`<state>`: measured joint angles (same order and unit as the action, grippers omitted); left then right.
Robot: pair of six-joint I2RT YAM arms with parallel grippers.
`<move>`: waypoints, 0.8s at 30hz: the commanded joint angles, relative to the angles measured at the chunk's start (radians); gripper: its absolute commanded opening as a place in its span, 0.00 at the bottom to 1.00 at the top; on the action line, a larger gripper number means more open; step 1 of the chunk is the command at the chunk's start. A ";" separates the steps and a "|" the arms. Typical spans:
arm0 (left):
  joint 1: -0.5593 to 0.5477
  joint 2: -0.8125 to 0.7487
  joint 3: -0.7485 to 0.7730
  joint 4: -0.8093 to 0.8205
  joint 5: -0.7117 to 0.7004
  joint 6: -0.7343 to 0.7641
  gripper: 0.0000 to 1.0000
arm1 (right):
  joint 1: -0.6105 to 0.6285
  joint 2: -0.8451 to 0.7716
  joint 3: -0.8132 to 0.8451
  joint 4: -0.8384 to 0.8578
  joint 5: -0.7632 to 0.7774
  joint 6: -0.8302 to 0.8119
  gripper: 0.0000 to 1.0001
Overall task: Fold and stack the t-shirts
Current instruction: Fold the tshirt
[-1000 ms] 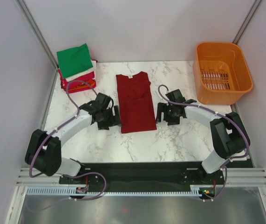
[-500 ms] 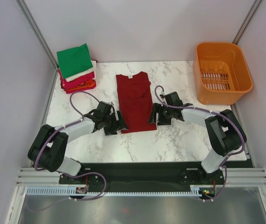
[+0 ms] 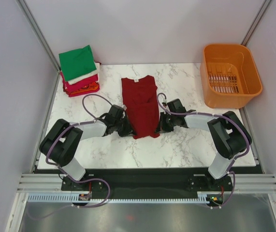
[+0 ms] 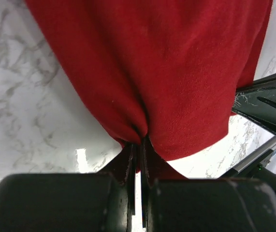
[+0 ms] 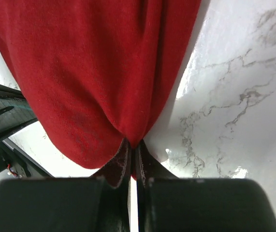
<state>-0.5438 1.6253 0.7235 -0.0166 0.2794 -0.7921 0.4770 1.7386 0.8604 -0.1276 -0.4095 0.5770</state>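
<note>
No text, number or brand can be read in any view. The dark red t-shirt (image 3: 140, 104) has a small pale tag (image 3: 135, 80) at its collar (too small to make out), seen only from the top camera.

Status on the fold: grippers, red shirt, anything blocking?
Left gripper shut on dark red t-shirt, left hem corner. Right gripper shut on right hem corner. Hem bunched, rest flat on table. Nothing blocking; folded stack back left.

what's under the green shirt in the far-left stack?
A white shirt, then a pink-red shirt, an orange shirt at the bottom. Only their near edges show; the green shirt covers the rest, so the count is unclear.
</note>
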 commanded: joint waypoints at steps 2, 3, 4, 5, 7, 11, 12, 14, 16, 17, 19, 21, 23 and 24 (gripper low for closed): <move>-0.013 0.025 -0.007 0.012 -0.034 -0.019 0.02 | 0.012 0.042 -0.029 -0.060 0.032 -0.019 0.00; -0.013 0.012 -0.010 0.004 -0.037 -0.019 0.02 | 0.012 0.033 -0.029 -0.064 0.032 -0.020 0.00; -0.013 -0.019 -0.015 -0.005 -0.039 -0.021 0.02 | 0.012 0.026 -0.035 -0.067 0.034 -0.020 0.00; -0.013 -0.040 -0.022 -0.016 -0.039 -0.022 0.02 | 0.012 0.018 -0.040 -0.072 0.037 -0.020 0.00; -0.013 -0.105 -0.053 -0.040 -0.025 -0.021 0.02 | 0.012 -0.019 -0.061 -0.081 0.052 -0.020 0.00; -0.015 -0.201 -0.116 -0.108 0.009 -0.015 0.02 | 0.012 -0.099 -0.122 -0.104 0.060 -0.013 0.00; -0.016 -0.225 -0.128 -0.135 0.009 -0.013 0.02 | 0.015 -0.135 -0.148 -0.110 0.061 -0.008 0.00; -0.024 -0.266 -0.172 -0.152 0.004 -0.025 0.02 | 0.024 -0.172 -0.170 -0.127 0.070 0.015 0.00; -0.036 -0.338 -0.203 -0.172 0.017 -0.057 0.02 | 0.066 -0.227 -0.187 -0.144 0.092 0.037 0.00; -0.048 -0.366 -0.226 -0.180 0.023 -0.071 0.02 | 0.107 -0.266 -0.189 -0.162 0.100 0.067 0.00; -0.064 -0.456 -0.233 -0.245 0.032 -0.110 0.02 | 0.149 -0.309 -0.187 -0.182 0.120 0.101 0.00; -0.087 -0.540 -0.198 -0.317 0.020 -0.118 0.02 | 0.188 -0.377 -0.172 -0.222 0.136 0.142 0.00; -0.087 -0.577 -0.104 -0.456 -0.025 -0.096 0.02 | 0.192 -0.424 -0.146 -0.285 0.182 0.152 0.00; -0.088 -0.591 -0.063 -0.500 -0.041 -0.081 0.02 | 0.192 -0.462 -0.097 -0.312 0.204 0.149 0.00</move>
<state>-0.6273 1.0908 0.5396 -0.3431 0.2836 -0.8581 0.6693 1.3647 0.6853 -0.3382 -0.3061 0.6830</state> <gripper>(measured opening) 0.044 0.057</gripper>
